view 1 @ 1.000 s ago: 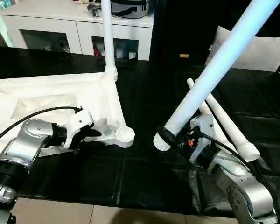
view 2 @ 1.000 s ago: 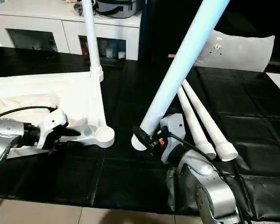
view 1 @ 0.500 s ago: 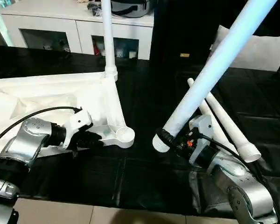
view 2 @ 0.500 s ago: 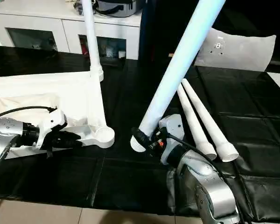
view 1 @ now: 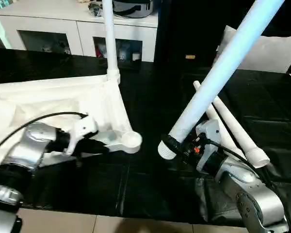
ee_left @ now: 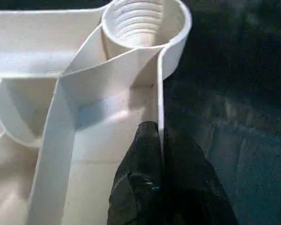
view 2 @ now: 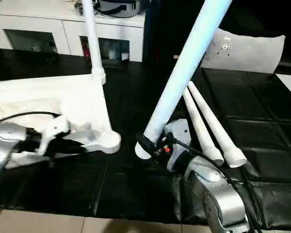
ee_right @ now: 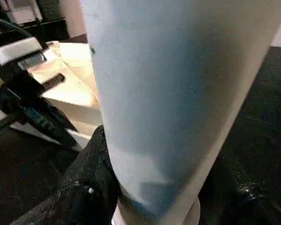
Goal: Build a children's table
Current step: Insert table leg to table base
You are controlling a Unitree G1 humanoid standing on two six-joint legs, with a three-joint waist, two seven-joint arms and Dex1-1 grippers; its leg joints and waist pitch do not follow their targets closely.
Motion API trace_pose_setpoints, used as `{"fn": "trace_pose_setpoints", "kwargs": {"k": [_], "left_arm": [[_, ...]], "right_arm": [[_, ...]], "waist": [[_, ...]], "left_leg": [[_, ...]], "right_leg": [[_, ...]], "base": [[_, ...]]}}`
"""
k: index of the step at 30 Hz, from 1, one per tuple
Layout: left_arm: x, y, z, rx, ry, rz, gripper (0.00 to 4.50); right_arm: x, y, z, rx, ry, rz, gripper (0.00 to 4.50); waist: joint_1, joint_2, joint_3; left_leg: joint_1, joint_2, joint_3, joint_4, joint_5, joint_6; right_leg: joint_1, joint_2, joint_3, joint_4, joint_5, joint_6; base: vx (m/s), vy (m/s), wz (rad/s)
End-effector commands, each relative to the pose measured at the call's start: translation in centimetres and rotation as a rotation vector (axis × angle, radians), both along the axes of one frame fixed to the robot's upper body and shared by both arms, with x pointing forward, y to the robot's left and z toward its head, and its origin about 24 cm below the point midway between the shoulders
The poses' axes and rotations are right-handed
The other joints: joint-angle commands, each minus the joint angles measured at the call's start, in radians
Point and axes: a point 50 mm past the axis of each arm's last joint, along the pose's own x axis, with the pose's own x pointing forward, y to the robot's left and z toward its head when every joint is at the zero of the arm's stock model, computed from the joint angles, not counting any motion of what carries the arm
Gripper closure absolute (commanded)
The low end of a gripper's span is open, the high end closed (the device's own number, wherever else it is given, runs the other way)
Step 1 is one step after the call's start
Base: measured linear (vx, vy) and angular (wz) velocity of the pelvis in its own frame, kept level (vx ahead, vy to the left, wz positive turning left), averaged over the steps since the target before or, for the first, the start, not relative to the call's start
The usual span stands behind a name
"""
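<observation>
On the black-covered bench (view 1: pixel 150 194), the white plastic square table top (view 1: pixel 58 104) lies upside down, ribbed underside up, with one long tapered white leg (view 1: pixel 109 34) already standing in its far corner socket. The near round corner socket (view 1: pixel 131 141) is empty, its threaded inside plain in the left wrist view. The left gripper (view 1: pixel 94 145) is clenched on the thin outer rim wall of the top just left of that socket, one black finger (ee_left: pixel 143 154) inside the wall and the other outside.

The right gripper (view 1: pixel 184 145) grasps a second tapered white round leg (view 1: pixel 218 73) near its thick ribbed end, which hangs close to the open socket but apart from it, the leg leaning steeply away.

To do this step well, I judge the leg should be raised nearer upright and its ribbed end centred over the socket before pressing down; entering at a slant risks jamming. The left grip should hold the top flat against the push. Two more white tapered legs (view 1: pixel 233 126) lie beside the right arm.
</observation>
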Motion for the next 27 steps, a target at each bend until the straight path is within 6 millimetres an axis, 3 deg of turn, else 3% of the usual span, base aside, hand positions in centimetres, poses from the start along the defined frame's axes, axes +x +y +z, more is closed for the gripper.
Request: {"fn": "trace_pose_setpoints", "kwargs": {"k": [1, 2, 5, 7, 9, 13, 14, 15, 22, 27], "left_arm": [[-0.2, -2.6, 0.8, -0.065, -0.036, -0.105, 4.50], [-0.7, -4.6, 0.5, -0.096, -0.041, -0.156, 4.50], [-0.9, -6.4, 0.0, -0.126, -0.060, -0.173, 4.50], [-0.7, -6.6, -0.2, -0.131, -0.075, -0.155, 4.50], [-0.4, -6.2, -0.5, -0.094, -0.109, -0.122, 4.50], [-0.7, -5.1, -0.5, -0.108, -0.068, -0.049, 4.50], [-1.0, -4.9, -0.5, -0.119, -0.052, -0.047, 4.06], [-1.0, -4.9, -0.5, -0.119, -0.052, -0.047, 3.95], [-1.5, -4.0, -1.0, -0.102, -0.053, -0.022, 3.53], [-1.5, -3.3, -1.6, -0.043, -0.040, -0.001, 3.31]], "right_arm": [[0.1, 0.2, 1.0, 0.012, -0.030, 0.017, 2.59], [0.2, 0.3, 1.1, 0.009, -0.031, 0.025, 2.59], [0.1, 0.4, 1.1, 0.000, -0.028, 0.033, 2.59], [0.0, 0.4, 1.0, -0.005, -0.025, 0.036, 2.59], [-0.1, 0.5, 0.8, -0.015, -0.020, 0.041, 2.59], [-0.2, 0.3, 0.5, -0.027, -0.012, 0.030, 2.59], [-0.1, 0.3, 0.5, -0.027, -0.011, 0.027, 2.59], [-0.1, 0.3, 0.5, -0.027, -0.011, 0.027, 2.59], [0.1, 0.4, 0.5, -0.025, -0.014, 0.016, 2.59], [0.1, 0.5, 0.5, -0.025, -0.017, 0.018, 2.59]], "waist": [[0.001, 0.005, -0.057], [0.004, 0.005, -0.057], [0.020, 0.005, -0.055], [0.025, -0.001, -0.052], [0.023, -0.002, -0.051], [0.016, -0.005, -0.050], [0.015, -0.003, -0.051], [0.011, -0.002, -0.050], [0.001, -0.005, -0.055], [0.001, -0.008, -0.051]], "left_leg": [[-0.028, -0.003, 0.039, -0.076, -0.004, 0.005], [-0.027, -0.002, 0.040, -0.076, -0.001, 0.010], [-0.024, -0.003, 0.046, -0.076, -0.015, 0.016], [-0.025, -0.004, 0.050, -0.078, -0.043, 0.015], [-0.029, -0.005, 0.050, -0.081, -0.085, 0.011], [-0.031, -0.005, 0.049, -0.083, -0.120, 0.010], [-0.032, -0.004, 0.047, -0.083, -0.119, 0.008], [-0.034, -0.004, 0.046, -0.084, -0.113, 0.008], [-0.033, -0.003, 0.047, -0.080, -0.077, 0.022], [-0.033, -0.004, 0.049, -0.081, -0.103, 0.020]], "right_leg": [[0.075, -0.040, 0.045, -0.048, -0.057, -0.208], [0.074, -0.040, 0.045, -0.048, -0.054, -0.215], [0.071, -0.039, 0.045, -0.052, -0.087, -0.205], [0.072, -0.039, 0.045, -0.058, -0.141, -0.186], [0.072, -0.041, 0.044, -0.067, -0.242, -0.141], [0.064, -0.042, 0.043, -0.076, -0.329, -0.101], [0.065, -0.043, 0.044, -0.073, -0.327, -0.103], [0.064, -0.043, 0.043, -0.073, -0.321, -0.107], [0.063, -0.037, 0.042, -0.063, -0.189, -0.152], [0.062, -0.038, 0.042, -0.069, -0.248, -0.138]], "base": [[0.000, 0.000, 0.00], [0.000, 0.000, 0.00], [0.000, 0.000, 0.00], [0.000, 0.000, 0.00], [0.000, 0.000, 0.00], [0.000, 0.000, 0.00], [0.000, 0.000, 0.00], [0.000, 0.000, 0.00], [0.000, 0.000, 0.00], [0.000, 0.000, 0.00]]}}
